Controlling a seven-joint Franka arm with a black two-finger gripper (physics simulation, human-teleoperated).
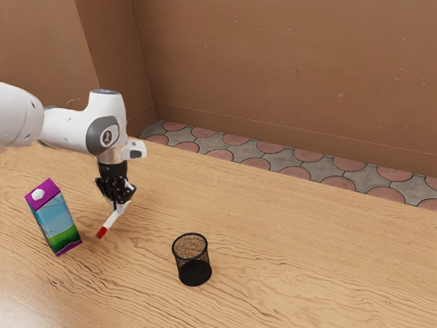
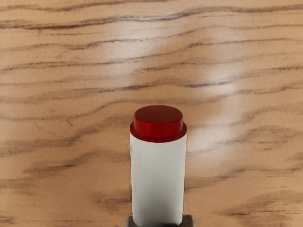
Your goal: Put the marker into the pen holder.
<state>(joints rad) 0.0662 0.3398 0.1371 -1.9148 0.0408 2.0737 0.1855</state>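
Gripped in the exterior view is the white marker [image 1: 112,220], slanting down toward the view's lower left with its red end lowest. My gripper [image 1: 118,204] is shut on its upper part. The wrist view has the marker [image 2: 158,179] between the fingertips of the gripper [image 2: 160,221], its red end beyond them over the wood. Whether that red end touches the table I cannot tell. The pen holder [image 1: 192,259], a black mesh cup, stands upright, apart from the marker, to the right of it in the exterior view and nearer its lower edge.
A purple, blue and green carton [image 1: 57,222] stands on the wooden table [image 1: 293,246], close by the marker on the exterior view's left. Behind the table's far edge are a patterned floor and a brown wall.
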